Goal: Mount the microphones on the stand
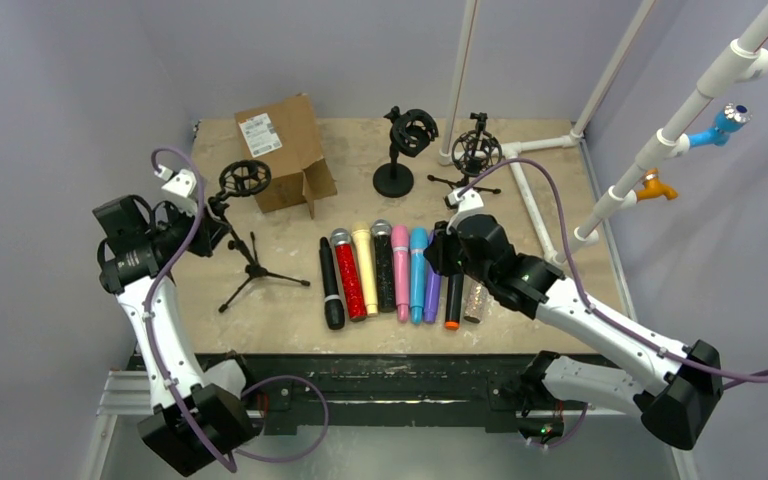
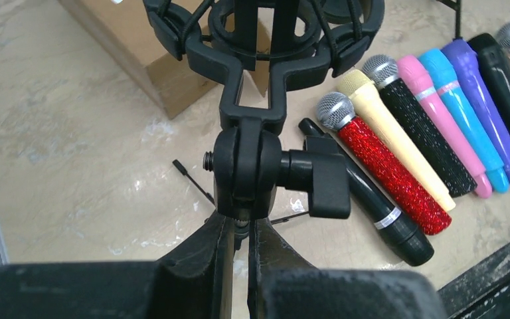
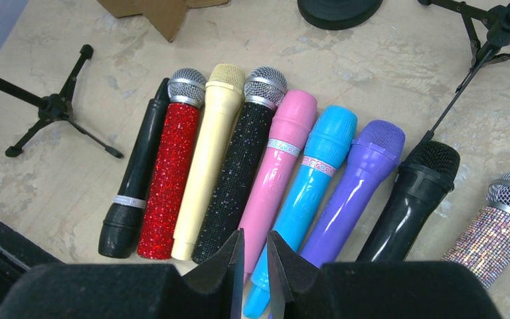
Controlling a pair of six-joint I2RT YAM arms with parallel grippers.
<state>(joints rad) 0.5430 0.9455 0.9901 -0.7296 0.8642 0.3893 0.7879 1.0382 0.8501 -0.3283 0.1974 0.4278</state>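
Note:
Several microphones lie side by side near the table's front edge: black [image 1: 332, 285], glittery red [image 1: 348, 278], cream [image 1: 365, 270], glittery black [image 1: 384, 265], pink [image 1: 401, 270], blue [image 1: 418, 272], purple [image 1: 432, 292], black with an orange end [image 1: 454, 300] and glittery silver [image 1: 476, 300]. My left gripper [image 2: 241, 229] is shut on the thin stem of a small black tripod stand [image 1: 253, 268], just below the swivel joint [image 2: 246, 166] of its empty shock mount [image 1: 245, 178]. My right gripper [image 3: 255, 256] hovers empty, jaws nearly closed, above the tails of the pink microphone [image 3: 279, 159] and the blue microphone [image 3: 312, 173].
A brown cardboard box [image 1: 280, 150] sits behind the held stand. A round-base stand [image 1: 395, 180] and a second tripod stand [image 1: 477, 150], both with empty mounts, stand at the back. White pipes [image 1: 530, 200] run along the right side of the table.

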